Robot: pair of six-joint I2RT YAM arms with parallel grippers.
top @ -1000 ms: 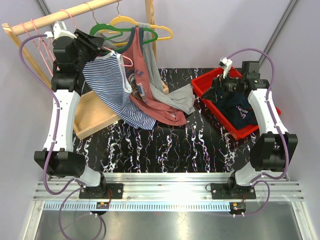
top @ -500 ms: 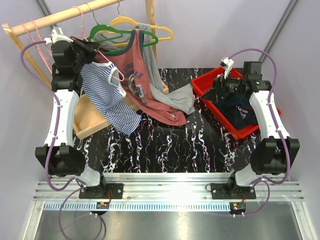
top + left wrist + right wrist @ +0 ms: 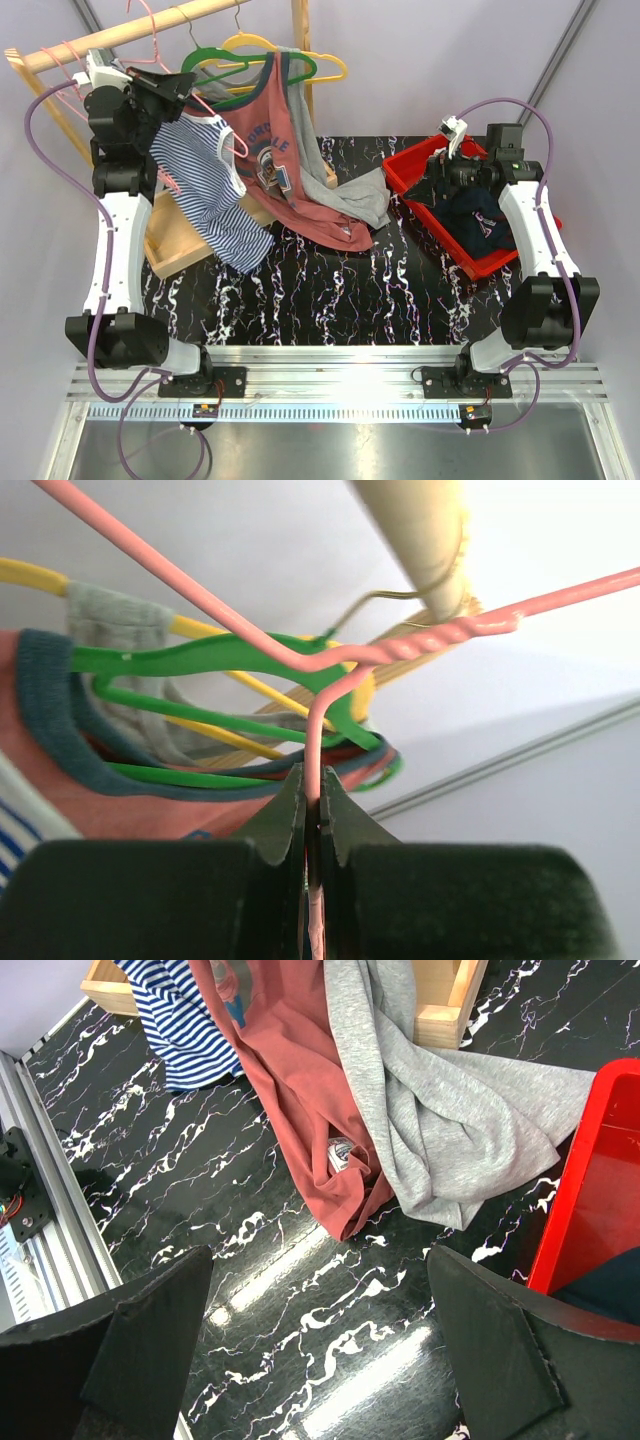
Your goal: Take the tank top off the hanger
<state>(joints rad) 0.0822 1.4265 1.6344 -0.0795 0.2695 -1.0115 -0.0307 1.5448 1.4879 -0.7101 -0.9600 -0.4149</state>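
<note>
Left fingers (image 3: 283, 815) pinch the pink hanger (image 3: 420, 642), its ends out of frame.

STRIPED TOP ON ITS HANGER: We see a blue-and-white striped tank top (image 3: 212, 185), white-edged at the neck and armholes, hanging from a thin pink wire hanger (image 3: 316, 730) at the left end of the wooden rail (image 3: 415, 530), just beside a red top (image 3: 275, 150). The garment is on the hanger, its body slanting down and to the right. Its hem ends over the dark marbled counter (image 3: 330, 290); we cannot tell whether it touches. The hanger sits tilted, its twisted neck close to the rail, and one strand of its wire runs down between the closed jaws of the left gripper (image 3: 312, 815), pinched there
</note>
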